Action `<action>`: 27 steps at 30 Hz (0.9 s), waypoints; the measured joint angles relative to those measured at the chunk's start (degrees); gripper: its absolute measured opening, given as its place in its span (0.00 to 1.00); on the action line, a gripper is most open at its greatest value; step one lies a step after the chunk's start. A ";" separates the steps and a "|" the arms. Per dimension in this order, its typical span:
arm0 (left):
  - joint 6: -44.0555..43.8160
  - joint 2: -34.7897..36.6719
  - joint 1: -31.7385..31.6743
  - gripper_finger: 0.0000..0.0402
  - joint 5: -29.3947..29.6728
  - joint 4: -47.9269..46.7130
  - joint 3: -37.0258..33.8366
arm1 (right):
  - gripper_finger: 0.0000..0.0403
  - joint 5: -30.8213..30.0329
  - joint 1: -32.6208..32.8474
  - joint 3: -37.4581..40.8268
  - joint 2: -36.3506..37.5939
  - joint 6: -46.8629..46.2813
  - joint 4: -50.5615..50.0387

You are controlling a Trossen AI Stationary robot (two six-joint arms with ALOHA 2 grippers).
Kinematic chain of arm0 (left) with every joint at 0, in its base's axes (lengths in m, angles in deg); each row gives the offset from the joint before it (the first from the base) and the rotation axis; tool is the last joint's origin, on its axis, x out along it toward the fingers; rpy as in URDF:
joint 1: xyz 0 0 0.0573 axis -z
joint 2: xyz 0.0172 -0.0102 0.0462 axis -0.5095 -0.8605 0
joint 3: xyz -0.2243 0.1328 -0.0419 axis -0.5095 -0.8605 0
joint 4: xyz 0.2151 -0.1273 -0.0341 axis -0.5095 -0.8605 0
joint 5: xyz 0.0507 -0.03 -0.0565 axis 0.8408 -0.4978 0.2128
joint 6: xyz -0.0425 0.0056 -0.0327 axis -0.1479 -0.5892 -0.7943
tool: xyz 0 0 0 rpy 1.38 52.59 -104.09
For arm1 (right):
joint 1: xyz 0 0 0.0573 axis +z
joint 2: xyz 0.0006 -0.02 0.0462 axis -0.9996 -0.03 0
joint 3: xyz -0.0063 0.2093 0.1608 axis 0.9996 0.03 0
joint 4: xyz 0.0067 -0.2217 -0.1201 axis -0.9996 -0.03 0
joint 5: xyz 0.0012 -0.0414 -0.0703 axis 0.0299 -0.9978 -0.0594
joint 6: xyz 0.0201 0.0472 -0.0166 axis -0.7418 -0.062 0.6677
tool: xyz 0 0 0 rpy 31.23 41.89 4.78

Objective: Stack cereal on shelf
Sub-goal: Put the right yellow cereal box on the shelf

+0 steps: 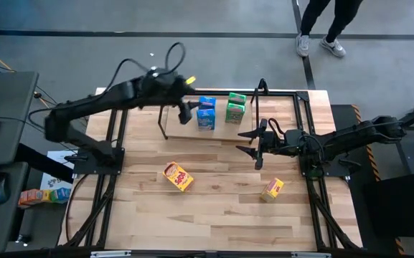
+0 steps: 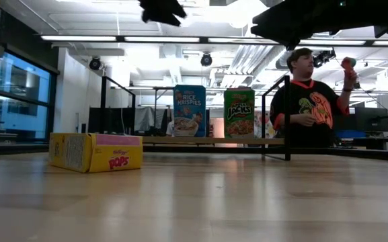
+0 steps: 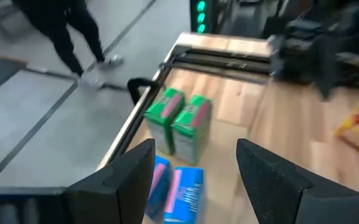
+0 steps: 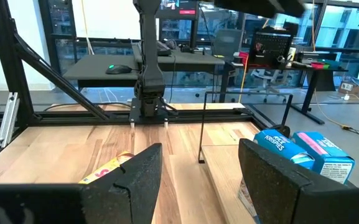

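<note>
You are facing light, stiff yellow cereal boxes [image 1: 179,176] lying on the counter [image 1: 221,208], best pinched across narrow sides, with both grippers' fingers apart and empty.

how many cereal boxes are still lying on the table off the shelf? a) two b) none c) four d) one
a: two yellow boxes lie flat on the bare table, one near the middle and one further right, while the blue boxes and green boxes stand on the shelf.
</note>
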 joint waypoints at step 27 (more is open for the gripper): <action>-5.77 44.31 16.14 0.54 5.36 64.53 -68.72 | 0.51 -1.25 0.00 0.00 0.02 -0.06 -0.02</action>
